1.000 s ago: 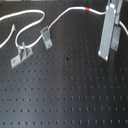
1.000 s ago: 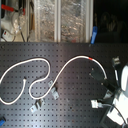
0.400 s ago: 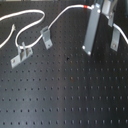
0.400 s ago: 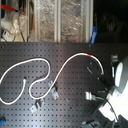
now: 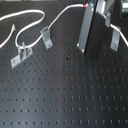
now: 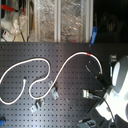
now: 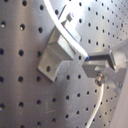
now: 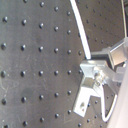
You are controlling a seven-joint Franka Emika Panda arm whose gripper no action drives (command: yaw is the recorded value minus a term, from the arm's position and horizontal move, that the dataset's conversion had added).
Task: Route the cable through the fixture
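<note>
- The floor of the work place is a big black metal board (image 5: 65,95) with rows of little round holes all over it. It looks flat and dark in both exterior views, and grey and shiny in the first wrist view.
- In the second exterior view, behind the board, there are clear plastic boxes (image 6: 60,20) full of small stuff, and a messy shelf area at the second exterior view's left. The rest of the room is dark.
- The long thin white cable (image 6: 42,62) lies on the board in big loops. It curls around on the second exterior view's left, dips down, then climbs up and over in a curve to the second exterior view's right.
- The short red band (image 6: 89,53) on the cable sits near the top of that curve. In the first exterior view the red band (image 5: 85,6) is right beside the top of the robot's gripper (image 5: 82,47).
- Two small grey metal brackets (image 5: 46,37) (image 5: 20,56) stand on the board near the cable's low bend.
- Another small metal bracket (image 7: 57,52) shows up close in the first wrist view, with the white cable passing over it.
- The gripper hangs over the board as a tall grey bar. I cannot tell if its jaws are apart or together.
- The white robot arm (image 6: 119,87) is at the second exterior view's right edge.
</note>
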